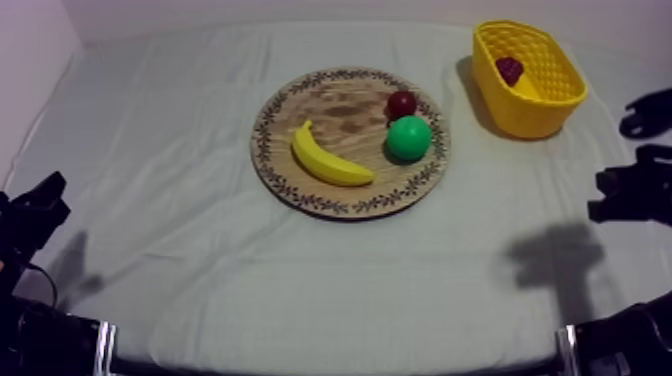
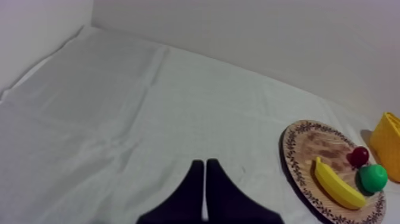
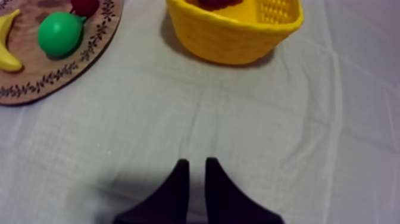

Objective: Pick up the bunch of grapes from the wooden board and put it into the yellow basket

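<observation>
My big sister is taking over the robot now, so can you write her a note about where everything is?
Left claw: shut on nothing, low over the grey-white cloth.
Right claw: fingers slightly apart, empty, over the cloth in front of the yellow lattice-walled basket.
The dark purple bunch of toy grapes lies inside the basket.
The round wooden board with a patterned rim holds a yellow toy banana, a small red fruit and a round green toy fruit.
Done: grapes in the basket. Left: apparently nothing.
</observation>
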